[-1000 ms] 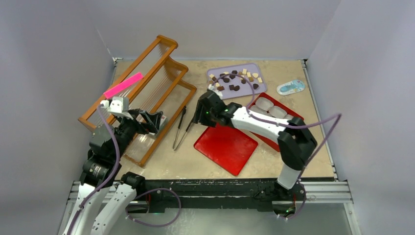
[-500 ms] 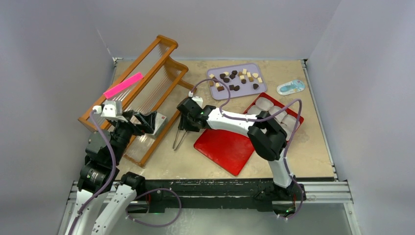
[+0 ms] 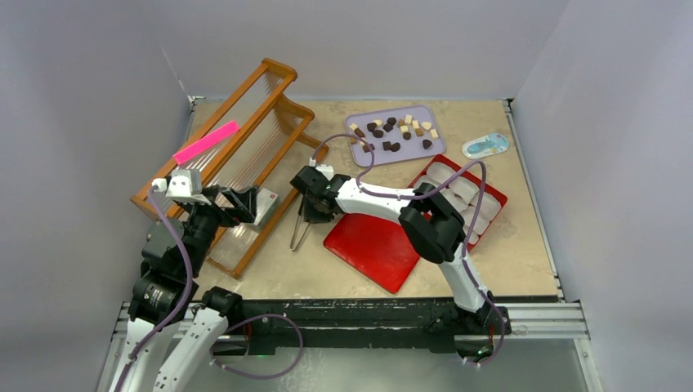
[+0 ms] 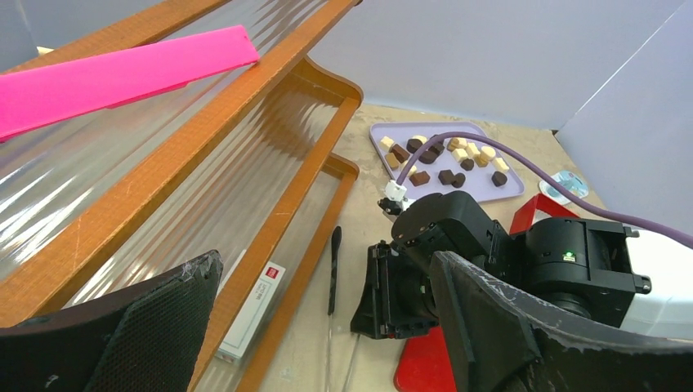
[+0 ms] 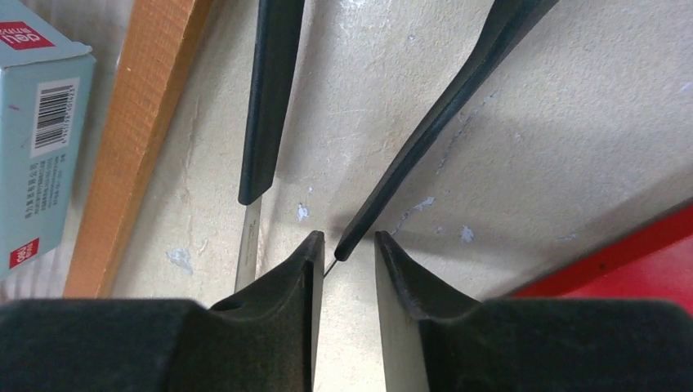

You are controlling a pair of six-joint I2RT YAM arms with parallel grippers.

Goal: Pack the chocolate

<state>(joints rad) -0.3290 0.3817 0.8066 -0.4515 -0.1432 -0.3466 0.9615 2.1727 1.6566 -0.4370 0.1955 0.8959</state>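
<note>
The chocolate (image 3: 392, 135), several dark, brown and cream pieces, lies on a lilac tray (image 3: 357, 121) at the back; it also shows in the left wrist view (image 4: 441, 159). My right gripper (image 3: 314, 211) is low over black tweezers (image 3: 299, 227) on the table. Its jaws are slightly apart (image 5: 345, 241) with one tweezer arm (image 5: 441, 114) running between the tips, untouched; the other arm (image 5: 266, 106) lies outside the left finger. My left gripper (image 4: 327, 327) is wide open and empty, raised over the wooden rack (image 3: 245, 139).
A flat red lid (image 3: 372, 245) lies right of the tweezers. A red box with white cups (image 3: 494, 198) sits beyond it. A small labelled box (image 3: 263, 204) lies in the rack, a pink strip (image 3: 205, 141) on top. A blue-white object (image 3: 485, 145) lies back right.
My right arm has shifted slightly left and come down over the tweezers. My left gripper has shifted slightly.
</note>
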